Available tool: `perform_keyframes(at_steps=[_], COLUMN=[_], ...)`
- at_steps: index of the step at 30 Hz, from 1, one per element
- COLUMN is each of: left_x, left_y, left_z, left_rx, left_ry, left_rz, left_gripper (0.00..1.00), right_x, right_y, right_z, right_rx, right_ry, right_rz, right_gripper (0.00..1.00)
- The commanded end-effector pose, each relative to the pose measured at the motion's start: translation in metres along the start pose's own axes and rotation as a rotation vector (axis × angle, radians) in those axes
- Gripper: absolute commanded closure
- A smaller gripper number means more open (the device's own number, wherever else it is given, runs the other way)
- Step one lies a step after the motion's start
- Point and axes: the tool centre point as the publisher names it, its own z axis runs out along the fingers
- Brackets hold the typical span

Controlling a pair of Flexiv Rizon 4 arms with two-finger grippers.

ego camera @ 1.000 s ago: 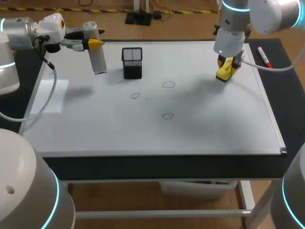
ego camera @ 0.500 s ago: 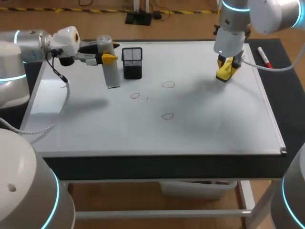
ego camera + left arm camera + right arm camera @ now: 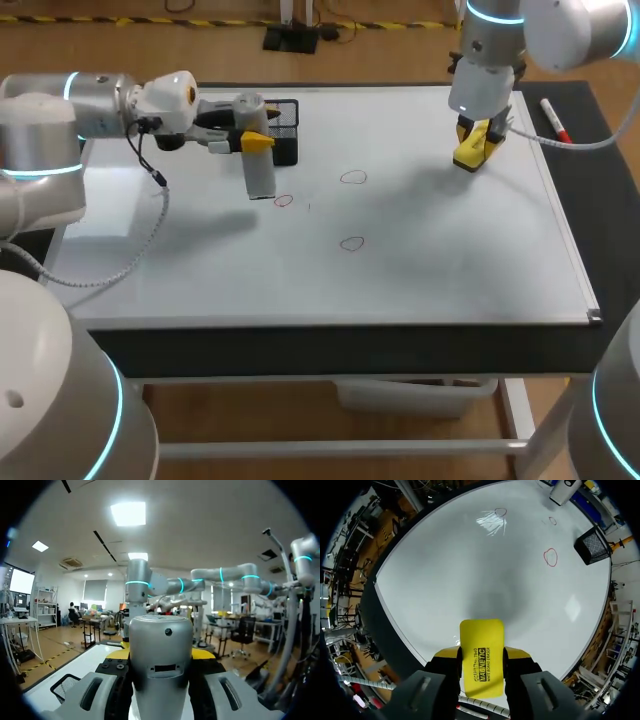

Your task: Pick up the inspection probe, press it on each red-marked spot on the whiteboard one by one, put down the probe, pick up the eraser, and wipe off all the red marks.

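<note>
Two arms over the whiteboard point(image 3: 450, 270), both loaded. Clock calls are from board centre in the head view, 12 = far edge.

Left gripper point(image 3: 252, 140) at 10 o'clock, fingers clamped on the upper body of the inspection probe point(image 3: 261, 178). The silver cylinder hangs roughly upright, and the left wrist view shows it seated between the two fingers. Probe tip sits just beside the 9 o'clock red mark point(image 3: 283, 200), on that mark's 9 o'clock side. Can't tell if the tip touches the board.

Other two red circles: one at 1 o'clock point(image 3: 352, 177), one at 5 o'clock point(image 3: 351, 243). All three are intact.

Right gripper point(image 3: 478, 135) at 2 o'clock near the board's far right, fingers closed on the yellow eraser point(image 3: 466, 157). In the right wrist view the eraser point(image 3: 481, 657) sticks out ahead of the fingertips, gripped on both long sides. Board contact unclear.

Black mesh holder point(image 3: 289, 152) at 11 o'clock, partly hidden behind the left gripper. Red marker point(image 3: 555, 120) lies off the board on the dark table strip, at 2 o'clock.
</note>
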Motion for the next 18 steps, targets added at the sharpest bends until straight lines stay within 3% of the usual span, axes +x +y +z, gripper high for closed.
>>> perform_keyframes(at_steps=[1,18], left_x=[-0.01,-0.025], left_y=[0.01,0.03], left_z=[0.004,0.015], left_rx=[0.014,0.021], left_ry=[0.043,0.125], left_rz=[0.001,-0.007], left_gripper=[1.0,1.0], right_x=[-0.001,-0.001], right_y=[-0.001,-0.001], right_z=[-0.001,-0.001], right_rx=[0.001,0.001], right_ry=[0.006,0.006], right_rz=[-0.002,-0.002], right_gripper=[1.0,1.0])
